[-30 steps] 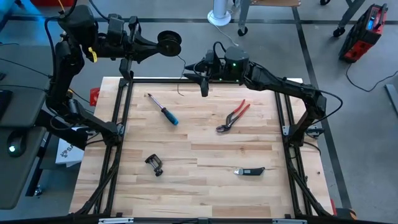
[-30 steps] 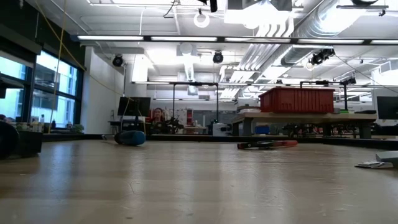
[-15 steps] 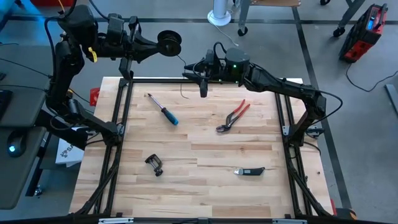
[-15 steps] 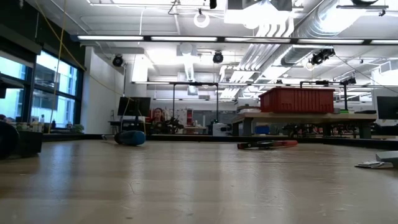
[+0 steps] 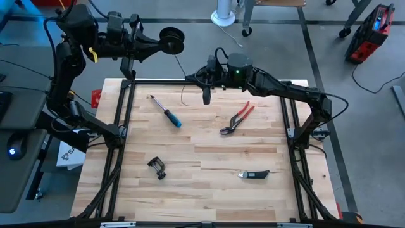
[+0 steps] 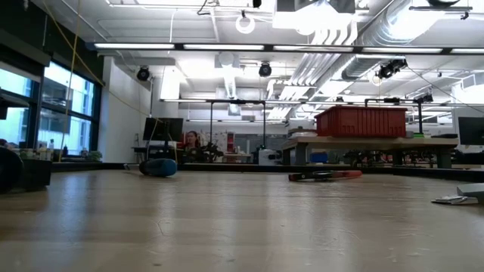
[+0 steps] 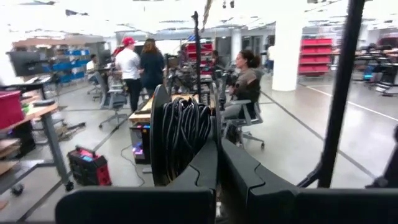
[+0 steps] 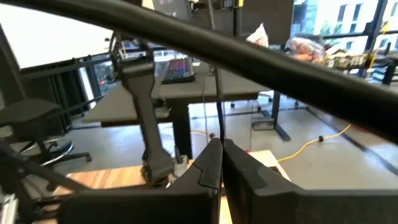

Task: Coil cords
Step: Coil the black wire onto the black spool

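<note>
Above the far edge of the worktop (image 5: pixel 209 152), in the high view, the left gripper (image 5: pixel 158 43) holds the small round black reel (image 5: pixel 171 40) in the air, past the far left corner. The thin cord (image 5: pixel 183 73) runs from the reel toward the right gripper (image 5: pixel 206 95), which hangs over the far edge near its middle, fingers closed. Some cord looks wound already, but a loose length hangs free, so I judge the coiling only partly done.

Level with the table, the low view shows neither gripper nor the reel.

From the left wrist, the reel (image 7: pixel 180 134) sits clamped between the closed fingers (image 7: pixel 202 168), with dark turns on it.

From the right wrist, the fingers (image 8: pixel 211 165) are pressed together on the cord (image 8: pixel 218 115), which rises between their tips.
</note>
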